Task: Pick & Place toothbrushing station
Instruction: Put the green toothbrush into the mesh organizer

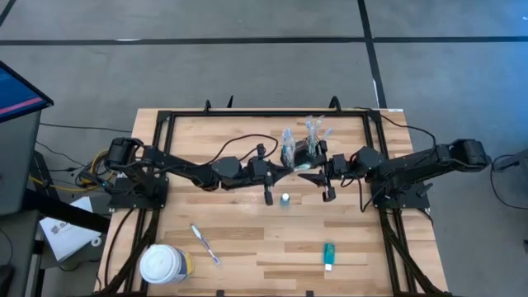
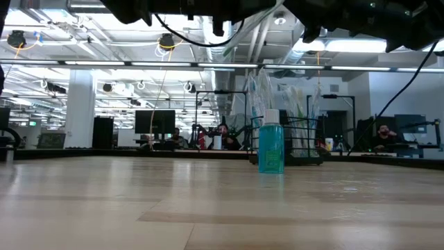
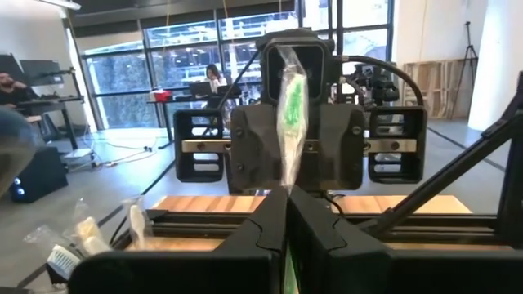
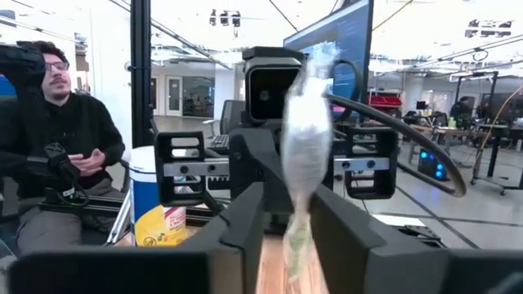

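Where both grippers meet over the wooden table: left gripper clamped on wrapped green toothbrush, right gripper perhaps gripping too.

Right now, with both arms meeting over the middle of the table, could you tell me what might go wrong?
Both grippers meet on one wrapped toothbrush: the left gripper is shut on it, while the right gripper has its fingers around it. Pulling apart could tear the wrapper or drop it. The arms hang close above the teal bottle and caddy, which could be knocked.
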Controlling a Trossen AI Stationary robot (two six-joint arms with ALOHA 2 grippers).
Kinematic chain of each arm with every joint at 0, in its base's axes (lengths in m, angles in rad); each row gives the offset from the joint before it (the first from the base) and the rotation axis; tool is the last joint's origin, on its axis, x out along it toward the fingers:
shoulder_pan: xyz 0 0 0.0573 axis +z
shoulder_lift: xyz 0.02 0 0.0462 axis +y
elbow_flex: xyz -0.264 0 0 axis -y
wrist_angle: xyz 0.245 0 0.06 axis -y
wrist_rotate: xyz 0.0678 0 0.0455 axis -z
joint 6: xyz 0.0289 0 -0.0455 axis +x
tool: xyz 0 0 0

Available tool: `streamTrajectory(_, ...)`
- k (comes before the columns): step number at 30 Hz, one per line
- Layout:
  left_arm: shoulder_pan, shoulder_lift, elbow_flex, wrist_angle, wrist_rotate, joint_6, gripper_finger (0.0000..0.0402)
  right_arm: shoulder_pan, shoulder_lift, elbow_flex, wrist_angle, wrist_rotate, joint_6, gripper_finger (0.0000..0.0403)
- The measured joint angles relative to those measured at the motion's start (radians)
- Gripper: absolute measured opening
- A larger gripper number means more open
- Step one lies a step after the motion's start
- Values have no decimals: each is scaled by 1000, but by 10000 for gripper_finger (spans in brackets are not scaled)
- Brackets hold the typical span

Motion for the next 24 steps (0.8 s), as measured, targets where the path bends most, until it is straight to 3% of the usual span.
streamTrajectory(7, -1, 0, 0, 0, 2, 0, 0, 1, 0, 0, 1, 4, -12, 10)
streamTrajectory(24, 0, -1, 0, 0, -2, -2, 13, 1, 0, 0, 5, 8, -21, 1)
